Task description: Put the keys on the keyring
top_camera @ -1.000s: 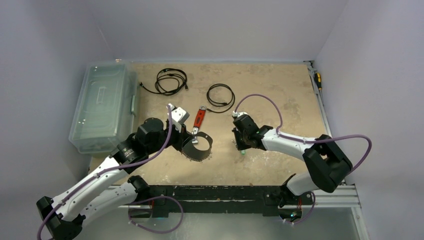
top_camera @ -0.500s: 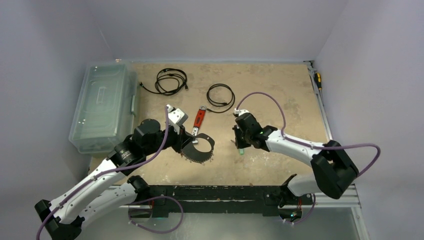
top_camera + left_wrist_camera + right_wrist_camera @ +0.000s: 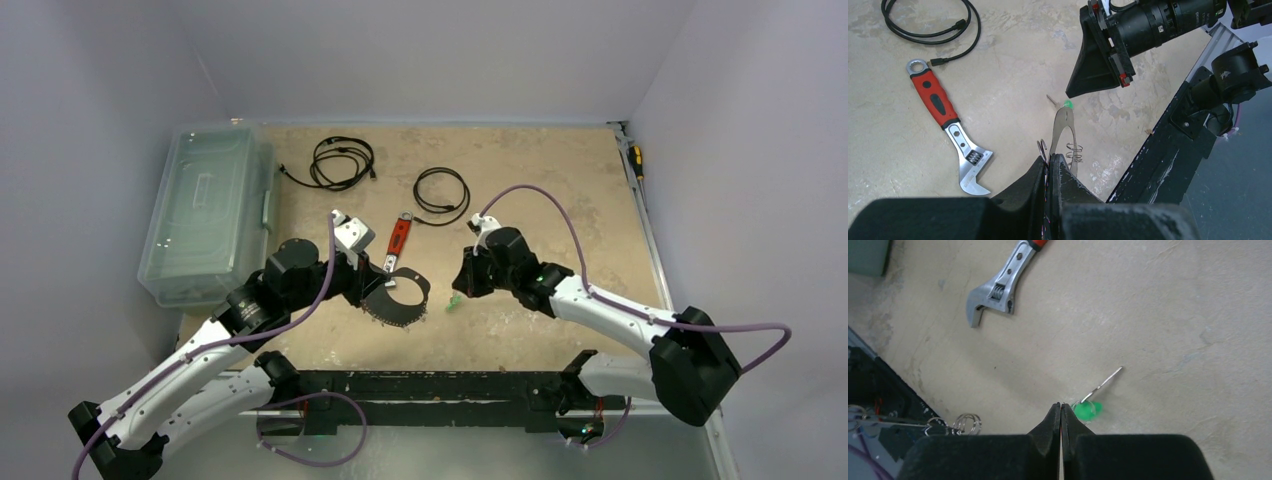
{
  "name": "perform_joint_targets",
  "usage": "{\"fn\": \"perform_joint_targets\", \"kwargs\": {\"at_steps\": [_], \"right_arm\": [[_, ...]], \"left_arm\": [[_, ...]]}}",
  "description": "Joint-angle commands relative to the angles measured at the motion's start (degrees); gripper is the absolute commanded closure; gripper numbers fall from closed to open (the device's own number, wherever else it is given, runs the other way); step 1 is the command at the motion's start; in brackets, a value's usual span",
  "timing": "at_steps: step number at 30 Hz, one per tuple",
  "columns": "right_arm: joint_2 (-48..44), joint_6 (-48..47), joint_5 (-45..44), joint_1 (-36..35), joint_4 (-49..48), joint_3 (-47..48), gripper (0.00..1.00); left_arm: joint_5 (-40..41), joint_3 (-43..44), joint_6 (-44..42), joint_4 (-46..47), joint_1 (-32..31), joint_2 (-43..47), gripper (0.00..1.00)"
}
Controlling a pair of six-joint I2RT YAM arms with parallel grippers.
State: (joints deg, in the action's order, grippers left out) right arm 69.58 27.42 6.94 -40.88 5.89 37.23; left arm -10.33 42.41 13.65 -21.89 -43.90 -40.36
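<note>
My left gripper (image 3: 1055, 161) is shut on the keyring (image 3: 1064, 127), a flat silvery loop that sticks out ahead of its fingertips, with small wire rings (image 3: 1074, 148) dangling beside it. In the top view that gripper (image 3: 385, 275) sits left of centre. My right gripper (image 3: 1061, 406) is shut, and the green-headed key (image 3: 1088, 409) hangs at its tip, caught by its small ring, its shaft pointing up and right. In the left wrist view the green key (image 3: 1066, 104) sits right at the far end of the keyring loop, just under the right gripper's fingertips (image 3: 1071, 92). From above, the key (image 3: 455, 300) lies between both grippers.
A red-handled adjustable wrench (image 3: 398, 238) lies just behind the left gripper. Two black coiled cables (image 3: 342, 160) (image 3: 442, 190) lie further back. A clear plastic bin (image 3: 205, 210) stands at the left. The black front rail (image 3: 420, 385) bounds the near edge.
The right gripper closed by the green key and carried it left toward the keyring. The left arm shifted slightly, still holding the keyring.
</note>
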Motion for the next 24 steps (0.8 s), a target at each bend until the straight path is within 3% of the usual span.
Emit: {"fn": "perform_joint_targets", "kwargs": {"at_steps": [1, 5, 11, 18, 24], "right_arm": [[-0.6, 2.2, 7.7, -0.3, -7.3, -1.8, 1.00], [2.9, 2.3, 10.7, -0.3, -9.2, -2.0, 1.00], [3.6, 2.0, 5.1, -0.3, -6.7, -1.3, 0.98], [1.6, 4.4, -2.8, -0.7, 0.9, -1.0, 0.55], [-1.4, 8.1, -10.5, -5.5, 5.8, -1.3, 0.33]], "left_arm": [[-1.3, 1.1, -1.3, 3.3, 0.0, 0.8, 1.00], [-1.4, 1.1, -1.4, 3.1, 0.0, 0.8, 1.00], [-1.5, 1.2, -1.6, 3.0, 0.0, 0.9, 1.00], [-1.5, 1.2, -1.7, 2.9, 0.1, 0.7, 1.00], [-1.4, 1.2, -1.6, 3.0, 0.0, 0.3, 1.00]]}}
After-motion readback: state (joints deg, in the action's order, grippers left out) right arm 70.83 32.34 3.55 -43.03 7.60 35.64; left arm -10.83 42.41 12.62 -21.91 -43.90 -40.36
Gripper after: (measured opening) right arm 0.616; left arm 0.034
